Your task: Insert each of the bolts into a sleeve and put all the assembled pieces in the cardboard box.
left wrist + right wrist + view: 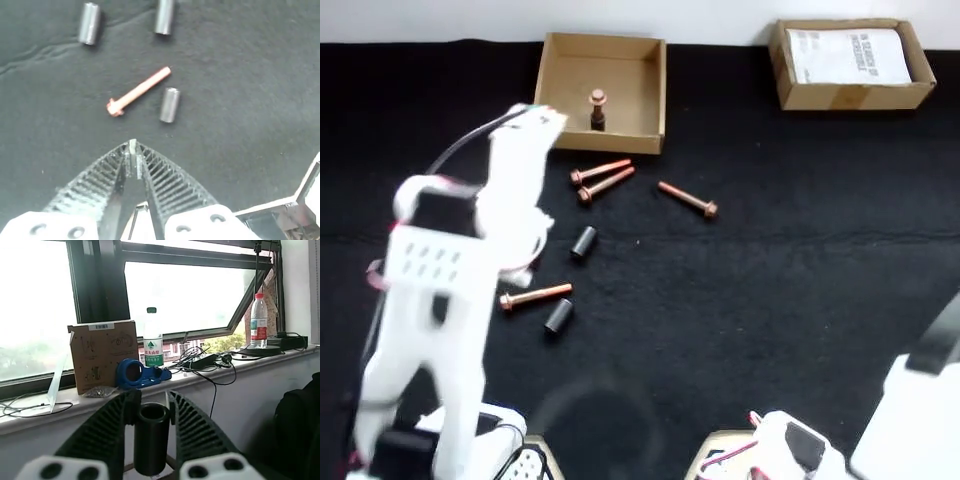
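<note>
One sleeve stands gripped in right hand.

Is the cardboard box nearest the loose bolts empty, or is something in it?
Not empty. The open brown cardboard box holds one copper-coloured bolt set in a dark cylindrical sleeve, standing upright.

assembled piece in cardboard box, bolts just before it, sleeves nearer

Black sleeve upright in right gripper
</note>
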Controlling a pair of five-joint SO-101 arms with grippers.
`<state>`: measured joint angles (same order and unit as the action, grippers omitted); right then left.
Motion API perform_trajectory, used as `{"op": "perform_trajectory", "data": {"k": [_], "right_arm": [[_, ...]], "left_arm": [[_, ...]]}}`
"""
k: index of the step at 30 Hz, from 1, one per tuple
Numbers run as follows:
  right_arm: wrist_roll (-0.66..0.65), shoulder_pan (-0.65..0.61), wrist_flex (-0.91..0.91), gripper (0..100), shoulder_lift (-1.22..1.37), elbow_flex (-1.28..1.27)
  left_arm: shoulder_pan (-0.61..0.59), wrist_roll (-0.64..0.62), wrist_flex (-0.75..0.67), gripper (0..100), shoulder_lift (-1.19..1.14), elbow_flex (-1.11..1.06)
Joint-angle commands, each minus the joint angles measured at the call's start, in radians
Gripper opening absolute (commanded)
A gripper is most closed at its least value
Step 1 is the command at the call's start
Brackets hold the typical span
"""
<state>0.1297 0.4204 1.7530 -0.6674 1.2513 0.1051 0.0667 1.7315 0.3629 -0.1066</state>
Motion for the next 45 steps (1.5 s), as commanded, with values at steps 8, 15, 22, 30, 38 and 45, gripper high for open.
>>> {"op": "perform_trajectory", "data": {"k": [8, 15, 22, 30, 38, 45], "right_arm": [[-0.106, 0.013, 0.005, 0.6, -0.433, -0.682], [-0.227, 0.031, -0.278, 0.6, -0.716, -1.216], [-0.342, 0.163, -0.713, 0.6, -1.02, -1.837], [-0.393, 0.17, -0.825, 0.6, -1.158, -2.181], [-0.327, 0.17, -1.082, 0.6, -1.167, -2.43], [-0.322, 0.186, -1.109, 0.6, -1.167, -2.474]], "left_arm": [[0.125, 0.451, 0.009, 1, -0.545, 0.44], [0.128, 0.773, 0.009, 1, -0.831, 0.766], [0.171, 1.074, 0.008, 1, -1.03, 0.946], [0.275, 1.092, -0.135, 1, -1.208, 1.168], [0.317, 1.092, -0.285, 1, -1.379, 1.317], [0.349, 1.092, -0.333, 1, -1.504, 1.402]]}}
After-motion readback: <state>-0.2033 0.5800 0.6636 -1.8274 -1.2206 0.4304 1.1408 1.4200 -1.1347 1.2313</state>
